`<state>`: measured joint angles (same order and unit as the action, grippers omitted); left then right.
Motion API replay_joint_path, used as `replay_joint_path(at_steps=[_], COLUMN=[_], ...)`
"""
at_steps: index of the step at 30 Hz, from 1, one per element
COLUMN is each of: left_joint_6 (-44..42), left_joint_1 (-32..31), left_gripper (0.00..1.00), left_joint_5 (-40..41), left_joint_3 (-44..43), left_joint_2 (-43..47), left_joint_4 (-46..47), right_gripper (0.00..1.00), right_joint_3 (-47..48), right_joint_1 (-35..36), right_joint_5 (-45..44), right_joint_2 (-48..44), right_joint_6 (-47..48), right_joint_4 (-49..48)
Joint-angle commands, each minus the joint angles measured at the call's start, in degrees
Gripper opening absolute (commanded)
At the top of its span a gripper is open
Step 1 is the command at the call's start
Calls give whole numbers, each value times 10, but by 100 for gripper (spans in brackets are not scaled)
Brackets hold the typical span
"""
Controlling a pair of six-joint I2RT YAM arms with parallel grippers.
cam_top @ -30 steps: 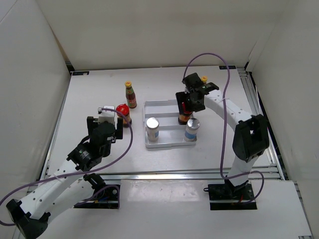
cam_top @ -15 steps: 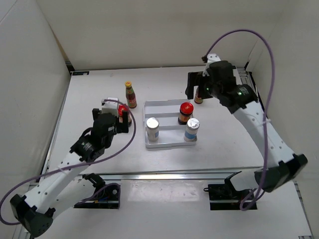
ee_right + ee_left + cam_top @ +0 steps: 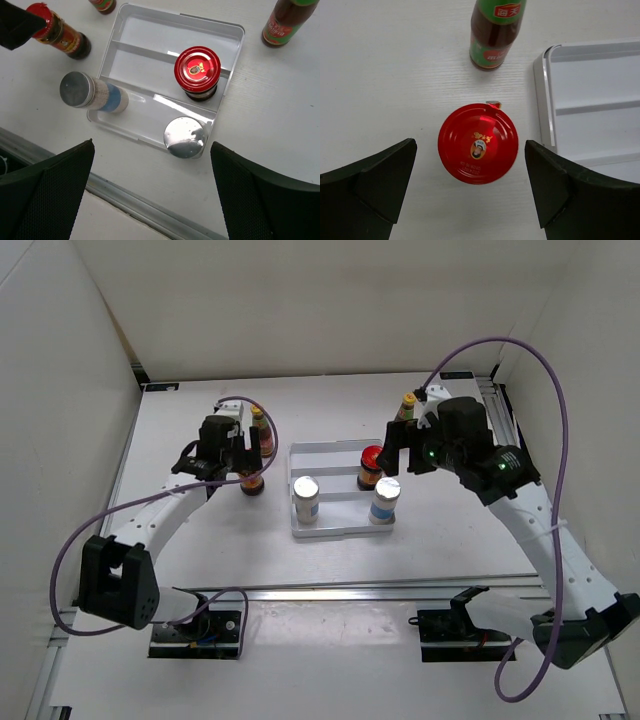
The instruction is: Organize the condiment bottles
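The top view shows the whole white table point(image 3: 330, 410) at once. The ridged white tray point(image 3: 325, 462) lies in the centre. The left shaker point(image 3: 306, 496) and the right shaker point(image 3: 385, 498) stand in its lowest compartment, and the tray jar point(image 3: 371, 468) stands in the middle one. Left of the tray, the loose jar point(image 3: 251, 481) is partly covered by the left gripper point(image 3: 470, 147). The first slim bottle point(image 3: 262, 430) stands just above it. The second slim bottle point(image 3: 407, 407), with a yellow cap, peeks from behind the right arm in the upper right.

Only the left wrist view shows the loose jar point(image 3: 477, 143) straight from above. Its lid is round, glossy and red, with fine rings and a small emblem. It sits in the middle of the frame between the two black fingers point(image 3: 370, 190), with bare table on both sides. The jaws stand wide apart and do not touch it. The lower part of the first slim bottle point(image 3: 495, 35), dark with a green and red label, is at the top. The tray's rim point(image 3: 543, 100) is at the right.

The right wrist view looks down into the tray point(image 3: 145, 37). The right gripper point(image 3: 152, 147) hangs over it with its jaws wide apart and nothing between them is gripped. Its pads point(image 3: 45, 200) have a fine woven texture. The mirror-like top of the right shaker point(image 3: 185, 136) lies low in the centre, between the fingertips. The tray jar point(image 3: 197, 70) is above it. The left shaker point(image 3: 92, 94) shows a blue label. The second slim bottle point(image 3: 285, 22) stands outside the tray in the upper right corner.
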<state>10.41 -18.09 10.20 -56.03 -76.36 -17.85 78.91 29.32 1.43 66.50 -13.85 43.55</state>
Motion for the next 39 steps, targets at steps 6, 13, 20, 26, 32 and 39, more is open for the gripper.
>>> replay_joint_path(at_steps=[6, 13, 20, 26, 32, 39], left_joint_6=[14, 20, 20, 9, -1, -7], left_joint_1=[30, 30, 24, 10, -21, -49], left_gripper=[100, 89, 73, 40, 18, 13], left_joint_5=[-72, -98, -93, -87, -67, -47], left_joint_3=[-34, -44, -55, -95, -163, -224], left_joint_2=[-34, -73, -95, -84, -67, -62], left_joint_4=[28, 34, 24, 12, -11, -23], right_gripper=[100, 100, 100, 100, 100, 100], right_joint_3=[-33, -33, -39, -44, -44, -44], right_joint_1=[2, 2, 2, 2, 2, 2], right_joint_5=[37, 38, 32, 27, 27, 27], right_joint_2=[-45, -51, -56, -56, -56, -56], right_joint_6=[-10, -5, 0, 0, 0, 0], right_joint_4=[7, 19, 35, 40, 40, 45])
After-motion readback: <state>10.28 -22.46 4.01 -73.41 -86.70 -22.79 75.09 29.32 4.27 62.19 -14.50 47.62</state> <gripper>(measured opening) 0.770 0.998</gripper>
